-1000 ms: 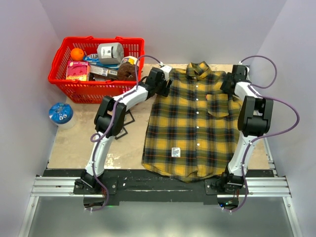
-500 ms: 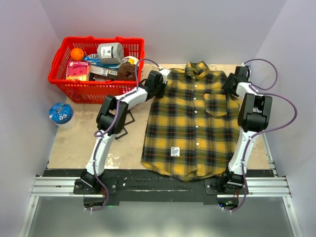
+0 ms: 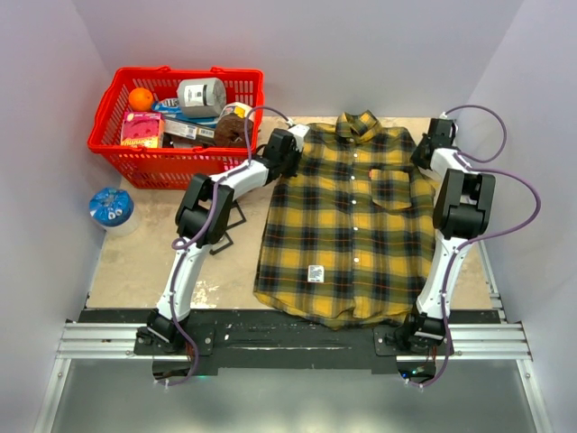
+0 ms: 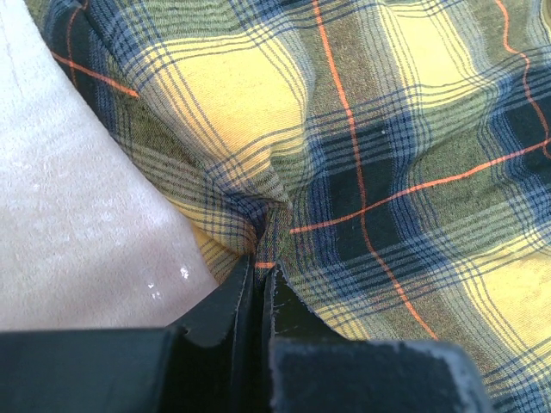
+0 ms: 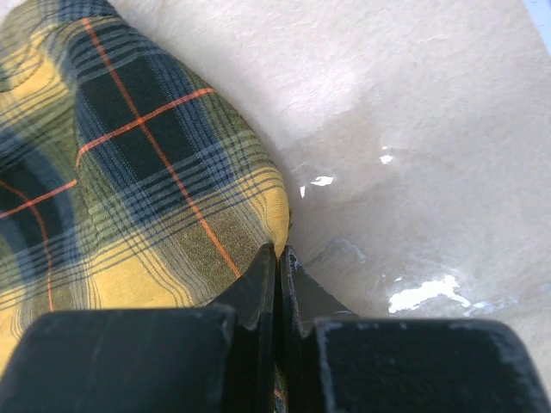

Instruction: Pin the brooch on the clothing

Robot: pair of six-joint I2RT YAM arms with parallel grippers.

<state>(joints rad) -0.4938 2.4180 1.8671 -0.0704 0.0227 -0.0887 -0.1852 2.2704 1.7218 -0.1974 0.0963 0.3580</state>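
Observation:
The clothing [image 3: 347, 225], a yellow-and-dark plaid shirt, lies flat on the table with its collar at the far side and a white label near the hem. My left gripper [image 3: 297, 153] is at the shirt's left shoulder, and the left wrist view shows this gripper [image 4: 258, 265] shut on a pinched fold of the plaid cloth [image 4: 362, 155]. My right gripper [image 3: 422, 152] is at the right shoulder. The right wrist view shows that gripper [image 5: 278, 251] shut on the folded edge of the cloth [image 5: 129, 172]. The brooch is out of view.
A red basket [image 3: 117, 144] with an orange, a can and packets stands at the back left. A round blue-and-white container [image 3: 111, 207] sits at the left table edge. A small black stand [image 3: 233, 221] is beside the left arm. Walls close in on both sides.
Both grippers have gone from open to shut on the shirt's shoulders. The shirt has shifted slightly left and away from the arm bases.

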